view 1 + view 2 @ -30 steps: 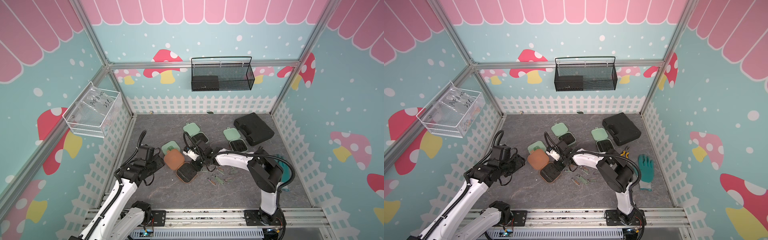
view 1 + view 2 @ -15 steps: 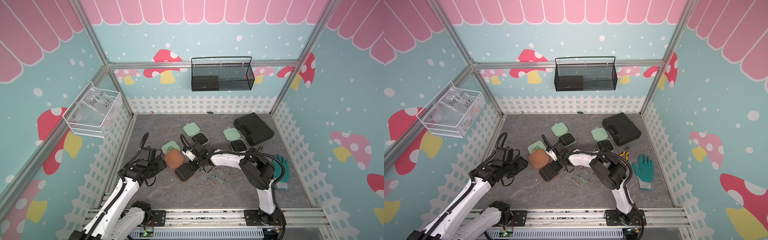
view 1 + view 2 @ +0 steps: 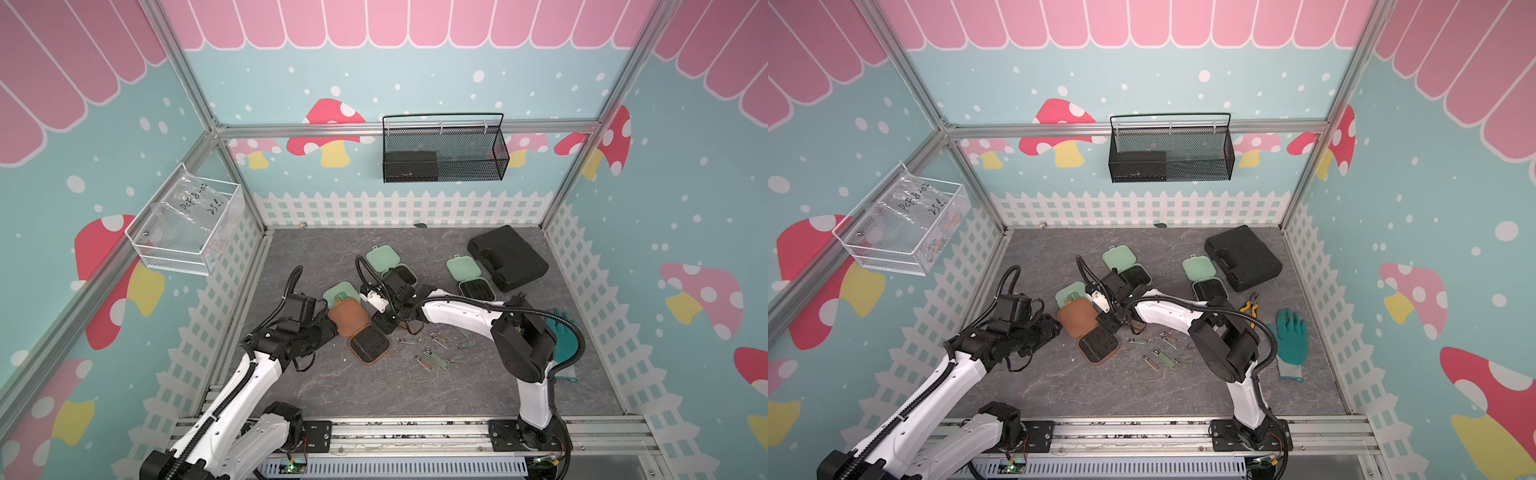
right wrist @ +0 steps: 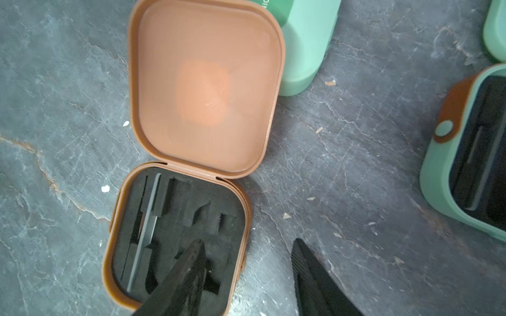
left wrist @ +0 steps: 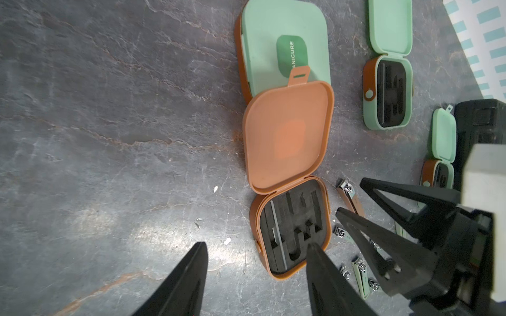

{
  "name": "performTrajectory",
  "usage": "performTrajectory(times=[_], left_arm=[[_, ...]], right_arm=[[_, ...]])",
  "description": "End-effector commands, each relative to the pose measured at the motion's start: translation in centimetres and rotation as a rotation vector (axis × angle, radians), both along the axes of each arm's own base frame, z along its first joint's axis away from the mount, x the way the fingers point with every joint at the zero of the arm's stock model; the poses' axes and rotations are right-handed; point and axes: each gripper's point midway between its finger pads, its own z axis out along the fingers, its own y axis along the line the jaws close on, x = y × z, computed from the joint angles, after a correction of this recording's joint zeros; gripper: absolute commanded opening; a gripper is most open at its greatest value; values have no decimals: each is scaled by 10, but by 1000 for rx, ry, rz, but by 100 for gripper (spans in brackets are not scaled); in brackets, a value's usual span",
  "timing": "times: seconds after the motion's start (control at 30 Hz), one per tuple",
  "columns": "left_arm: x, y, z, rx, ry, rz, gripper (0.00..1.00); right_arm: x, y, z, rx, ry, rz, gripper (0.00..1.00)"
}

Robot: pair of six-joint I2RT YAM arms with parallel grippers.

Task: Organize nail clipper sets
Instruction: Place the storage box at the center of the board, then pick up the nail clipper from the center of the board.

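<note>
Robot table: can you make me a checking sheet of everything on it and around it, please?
Surface: grey stone-look tabletop, a few pale crumbs.
Job's things: brown case open, its lid overlapping a closed mint case; mint case by the right arm open; mint case by the black tool case open; loose clippers scattered on the tabletop.
Clutter: yellow-handled pliers, teal glove.
End effectors: left end effector open, empty; right end effector open, empty, close to the brown case's base.
Cables: black cables run along both arms.
Surroundings: black mesh basket on the back wall, white wire basket on a side wall, white fence border.
</note>
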Motion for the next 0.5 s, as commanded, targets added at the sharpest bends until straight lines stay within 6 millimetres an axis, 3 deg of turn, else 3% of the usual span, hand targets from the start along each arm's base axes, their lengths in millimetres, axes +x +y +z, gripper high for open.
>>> performTrajectory(times=[0.0, 0.23, 0.47], left_arm=[[1, -4, -2, -17, -5, 4, 60], [2, -7, 1, -19, -11, -5, 60], [4, -9, 2, -14, -9, -12, 59]], right_arm=[[3, -35, -16, -189, -34, 83, 59], [17, -57, -25, -235, -38, 88, 61], [14, -64, -48, -266, 14, 106, 57]])
